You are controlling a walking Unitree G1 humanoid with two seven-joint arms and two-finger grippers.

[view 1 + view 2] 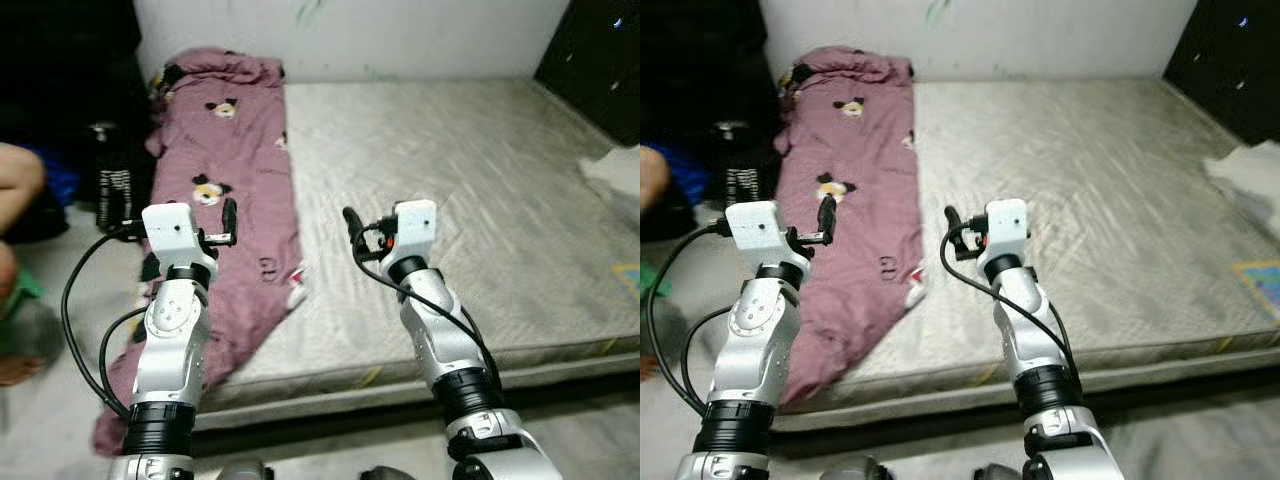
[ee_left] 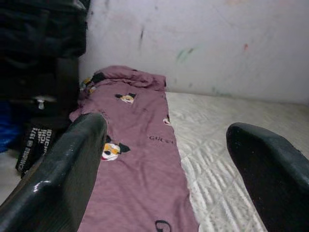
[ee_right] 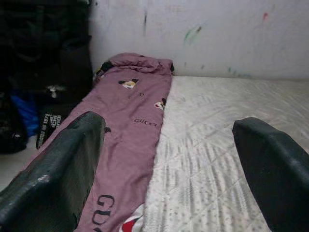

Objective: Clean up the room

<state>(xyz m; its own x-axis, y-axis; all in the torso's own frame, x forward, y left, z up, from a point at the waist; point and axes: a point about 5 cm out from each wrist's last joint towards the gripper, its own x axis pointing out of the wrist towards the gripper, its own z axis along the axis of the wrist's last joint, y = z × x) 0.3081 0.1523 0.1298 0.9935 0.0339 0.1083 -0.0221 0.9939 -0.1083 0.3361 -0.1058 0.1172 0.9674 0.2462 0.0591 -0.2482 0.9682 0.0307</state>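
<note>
Right now both arms are raised over the near edge of the mattress (image 1: pixel 450 200), and neither claw holds anything. The left gripper (image 1: pixel 229 222) hovers above the blanket (image 1: pixel 235 160), fingers spread wide in its wrist view; the right gripper (image 1: pixel 352 228) hangs over bare mattress just right of the blanket, fingers equally apart.

The blanket runs as a long strip down the left side of the mattress, bunched at the far end by the wall, with its near end spilling over the edge toward the floor.

Risks, as I judge them:
- A pinch at one point would likely lift only a fold, and the hanging end could drag on the floor.
- The dark bag (image 1: pixel 113 180) and a person's leg (image 1: pixel 18 180) sit close on the left, so a wide leftward swing might strike them.
- Loose cables by the left arm could snag in the cloth.
</note>
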